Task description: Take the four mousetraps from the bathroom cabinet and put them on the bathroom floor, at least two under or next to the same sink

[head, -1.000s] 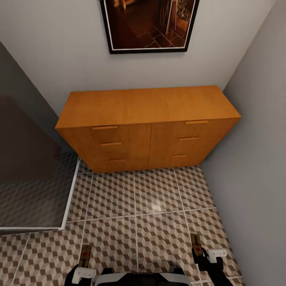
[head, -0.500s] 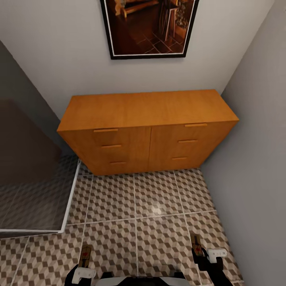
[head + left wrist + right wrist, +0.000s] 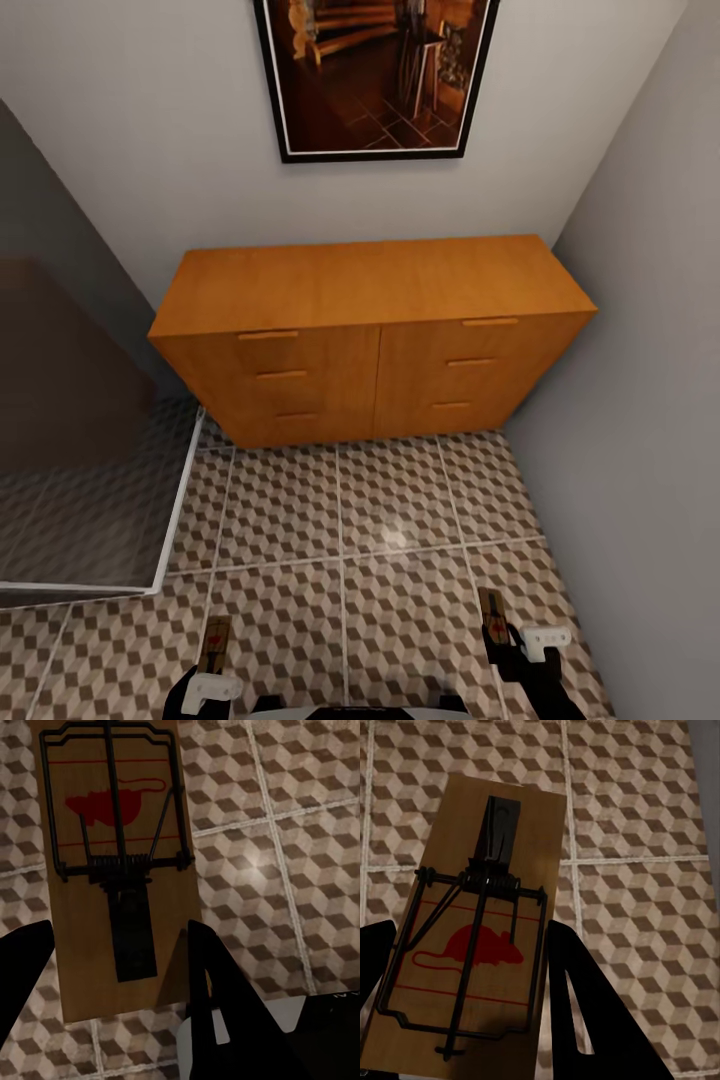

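The left gripper [image 3: 120, 967] has its dark fingers [image 3: 217, 997] closed on a flat tan wooden mousetrap [image 3: 116, 862] with black wire frame and red mouse print, long axis pointing away toward the orange-brown wooden cabinet [image 3: 375, 335], above the cube-patterned tiled bathroom floor [image 3: 390, 530]. The right gripper [image 3: 465, 1020] likewise clamps a second tan wooden mousetrap [image 3: 487, 937], also lengthwise toward the cabinet.

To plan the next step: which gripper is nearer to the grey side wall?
Right. The right gripper, holding a mousetrap, is close beside the grey side wall; the left gripper, holding another mousetrap, is across the tiled floor.
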`<state>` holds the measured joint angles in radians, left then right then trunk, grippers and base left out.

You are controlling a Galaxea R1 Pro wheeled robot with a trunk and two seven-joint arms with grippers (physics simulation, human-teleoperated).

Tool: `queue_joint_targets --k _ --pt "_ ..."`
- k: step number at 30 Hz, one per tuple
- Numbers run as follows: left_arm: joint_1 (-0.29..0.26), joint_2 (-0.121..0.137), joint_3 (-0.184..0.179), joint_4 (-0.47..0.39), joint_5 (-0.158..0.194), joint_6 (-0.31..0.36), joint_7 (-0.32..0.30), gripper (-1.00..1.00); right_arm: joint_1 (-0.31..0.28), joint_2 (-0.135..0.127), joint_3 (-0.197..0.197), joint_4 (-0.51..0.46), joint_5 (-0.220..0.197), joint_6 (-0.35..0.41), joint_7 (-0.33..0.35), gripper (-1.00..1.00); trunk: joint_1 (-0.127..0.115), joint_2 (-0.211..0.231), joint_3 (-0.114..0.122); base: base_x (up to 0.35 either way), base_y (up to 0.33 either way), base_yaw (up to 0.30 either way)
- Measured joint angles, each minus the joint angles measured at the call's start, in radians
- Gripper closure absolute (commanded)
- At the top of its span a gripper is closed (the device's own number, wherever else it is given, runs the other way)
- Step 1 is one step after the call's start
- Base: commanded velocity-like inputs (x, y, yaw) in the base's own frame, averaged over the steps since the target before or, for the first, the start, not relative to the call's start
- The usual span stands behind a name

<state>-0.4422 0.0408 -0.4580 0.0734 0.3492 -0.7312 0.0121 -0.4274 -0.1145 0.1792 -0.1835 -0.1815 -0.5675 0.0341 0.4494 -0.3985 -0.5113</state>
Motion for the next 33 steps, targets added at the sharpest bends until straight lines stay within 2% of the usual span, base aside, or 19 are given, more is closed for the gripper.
queue_joint_targets --k 33 --pt "0.003 0.0 0.0 0.0 0.0 -0.002 0.0 1.0 0.0 -0.001 0.0 0.0 0.0 0.0 0.0 1.0 0.0 0.0 0.054 0.0 0.0 0.0"
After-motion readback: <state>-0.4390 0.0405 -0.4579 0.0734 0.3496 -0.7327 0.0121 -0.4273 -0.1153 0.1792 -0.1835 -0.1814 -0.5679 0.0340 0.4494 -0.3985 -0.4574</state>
